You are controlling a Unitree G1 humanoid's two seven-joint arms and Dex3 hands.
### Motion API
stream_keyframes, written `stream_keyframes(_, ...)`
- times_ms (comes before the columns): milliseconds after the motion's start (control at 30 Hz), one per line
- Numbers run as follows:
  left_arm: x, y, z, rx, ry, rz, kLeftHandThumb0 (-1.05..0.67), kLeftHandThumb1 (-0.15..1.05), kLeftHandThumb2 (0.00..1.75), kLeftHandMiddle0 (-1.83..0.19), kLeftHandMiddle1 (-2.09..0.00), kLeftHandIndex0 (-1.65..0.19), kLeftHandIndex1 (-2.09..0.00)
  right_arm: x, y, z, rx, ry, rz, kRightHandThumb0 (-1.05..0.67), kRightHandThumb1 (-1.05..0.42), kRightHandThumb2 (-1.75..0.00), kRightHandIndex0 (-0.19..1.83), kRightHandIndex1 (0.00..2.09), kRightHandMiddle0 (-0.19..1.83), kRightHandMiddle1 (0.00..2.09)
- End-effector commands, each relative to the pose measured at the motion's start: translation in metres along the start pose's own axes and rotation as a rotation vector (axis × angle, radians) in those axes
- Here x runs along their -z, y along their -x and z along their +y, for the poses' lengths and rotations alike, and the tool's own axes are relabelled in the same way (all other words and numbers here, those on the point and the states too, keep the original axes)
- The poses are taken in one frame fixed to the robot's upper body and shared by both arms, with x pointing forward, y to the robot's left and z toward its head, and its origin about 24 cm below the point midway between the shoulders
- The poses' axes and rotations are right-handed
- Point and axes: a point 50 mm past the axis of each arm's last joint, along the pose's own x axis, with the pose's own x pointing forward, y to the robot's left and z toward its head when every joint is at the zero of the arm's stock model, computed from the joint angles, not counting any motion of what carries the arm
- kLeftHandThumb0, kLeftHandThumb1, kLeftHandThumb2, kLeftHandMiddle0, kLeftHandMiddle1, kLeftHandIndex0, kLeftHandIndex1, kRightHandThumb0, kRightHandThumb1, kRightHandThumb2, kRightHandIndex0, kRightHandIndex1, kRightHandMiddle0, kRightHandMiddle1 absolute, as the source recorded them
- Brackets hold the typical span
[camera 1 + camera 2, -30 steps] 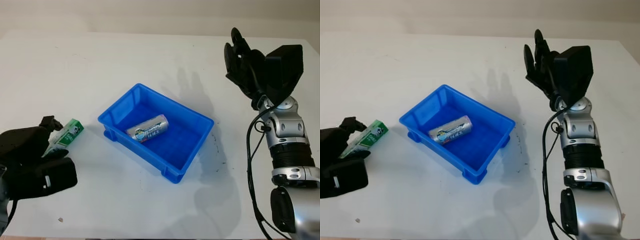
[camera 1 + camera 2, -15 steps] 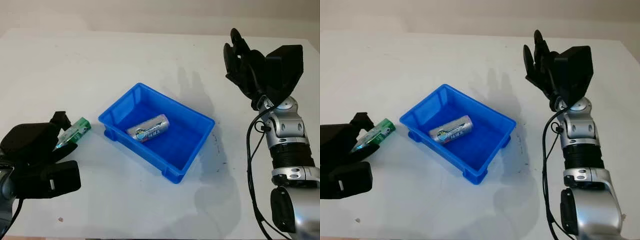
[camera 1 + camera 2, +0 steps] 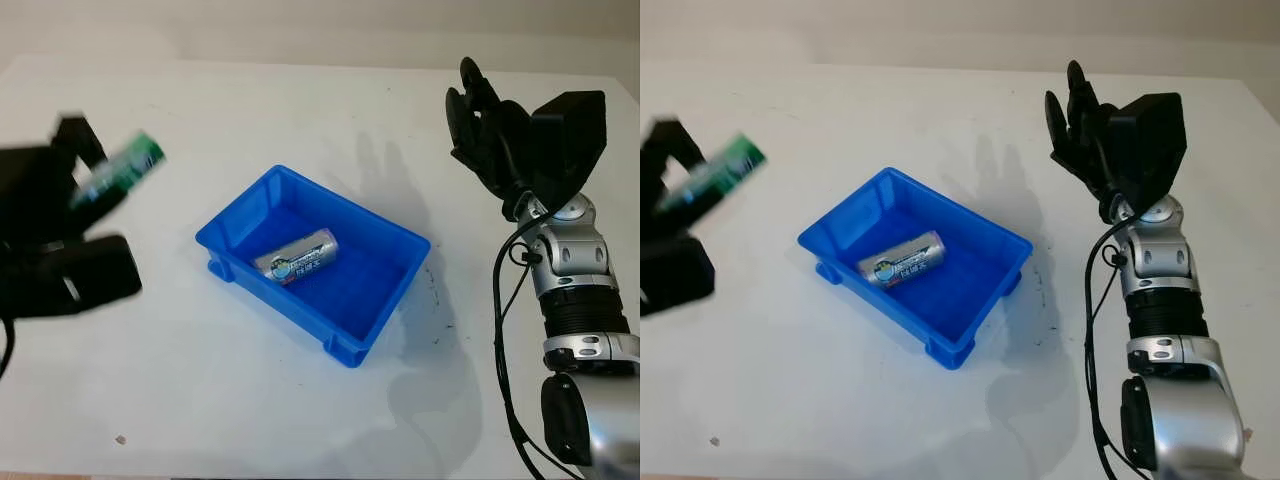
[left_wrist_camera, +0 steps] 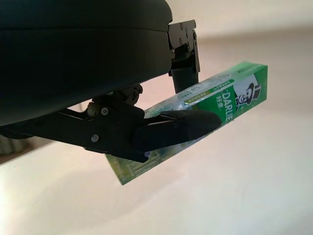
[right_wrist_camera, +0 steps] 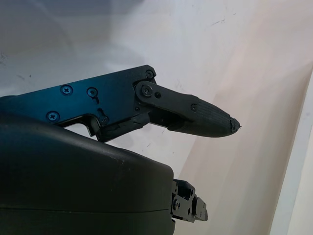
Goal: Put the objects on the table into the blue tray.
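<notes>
One toothpaste box (image 4: 215, 100) clamped in raised left hand (image 3: 55, 235); tray (image 3: 400, 290) nearby

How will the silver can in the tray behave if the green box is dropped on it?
The can lies on its side in the tray, so it may roll a little. The walls should stop it. The box in the left hand looks like light cardboard.

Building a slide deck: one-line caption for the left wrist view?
Left hand gripping a green toothpaste box above the white table.
</notes>
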Motion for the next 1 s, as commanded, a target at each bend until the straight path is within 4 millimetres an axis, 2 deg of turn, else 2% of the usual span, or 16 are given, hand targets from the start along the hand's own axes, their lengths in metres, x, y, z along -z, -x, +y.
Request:
stream_keyframes(0, -0.004, -0.003, 0.028, -0.133, 0.01, -0.016, -0.41, 1.05, 0.4, -0.36, -2.09, -0.05, -2.09, -0.004, 0.0, -0.003, 0.002, 0.007, -0.02, -0.66, -1.05, -0.69, -0.19, 0.0, -0.19, 0.0)
stream_keyframes(167, -0.021, -0.011, 0.053, -0.242, 0.054, -0.101, -0.41, 1.05, 0.37, -0.52, -2.09, -0.18, -2.09, -0.003, -0.001, -0.002, 0.0, 0.0, -0.017, -0.64, -1.05, -0.7, -0.19, 0.0, -0.19, 0.0)
stream_keyframes(333, -0.069, -0.016, 0.062, -0.213, 0.193, -0.344, -0.42, 1.05, 0.36, -0.54, -2.09, -0.25, -2.09, -0.003, -0.003, 0.0, -0.003, -0.005, -0.012, -0.62, -1.05, -0.7, -0.19, 0.0, -0.19, 0.0)
stream_keyframes(433, -0.099, -0.02, 0.062, -0.151, 0.23, -0.459, -0.42, 1.05, 0.33, -0.63, -2.09, -0.23, -2.09, -0.003, -0.004, 0.002, 0.002, -0.002, -0.011, -0.61, -1.05, -0.7, -0.19, 0.0, -0.19, 0.0)
stream_keyframes(533, -0.126, -0.027, 0.057, -0.083, 0.267, -0.57, -0.42, 1.05, 0.35, -0.69, -2.09, -0.33, -2.02, -0.003, -0.003, 0.003, 0.001, -0.001, -0.012, -0.6, -1.05, -0.71, -0.19, 0.0, -0.19, 0.0)
stream_keyframes(633, -0.146, -0.031, 0.044, 0.003, 0.282, -0.677, -0.41, 1.05, 0.4, -0.84, -2.09, -0.47, -2.09, -0.003, -0.003, 0.003, 0.004, 0.0, -0.01, -0.6, -1.05, -0.7, -0.19, 0.0, -0.19, 0.0)
stream_keyframes(833, -0.171, -0.034, 0.02, 0.135, 0.246, -0.804, -0.41, 1.05, 0.42, -1.15, -2.09, -0.79, -2.09, -0.002, 0.001, 0.003, 0.013, -0.002, -0.011, -0.58, -1.05, -0.71, -0.19, 0.0, -0.19, 0.0)
stream_keyframes(933, -0.179, -0.035, 0.006, 0.191, 0.225, -0.829, -0.42, 1.05, 0.44, -1.23, -2.09, -0.81, -2.09, -0.001, 0.003, 0.001, 0.02, 0.003, -0.013, -0.58, -1.05, -0.71, -0.19, 0.0, -0.19, 0.0)
stream_keyframes(967, -0.18, -0.036, 0.003, 0.201, 0.213, -0.836, -0.42, 1.05, 0.45, -1.25, -2.09, -0.72, -2.09, -0.001, 0.004, 0.001, 0.023, 0.009, -0.012, -0.58, -1.05, -0.71, -0.19, 0.0, -0.19, 0.0)
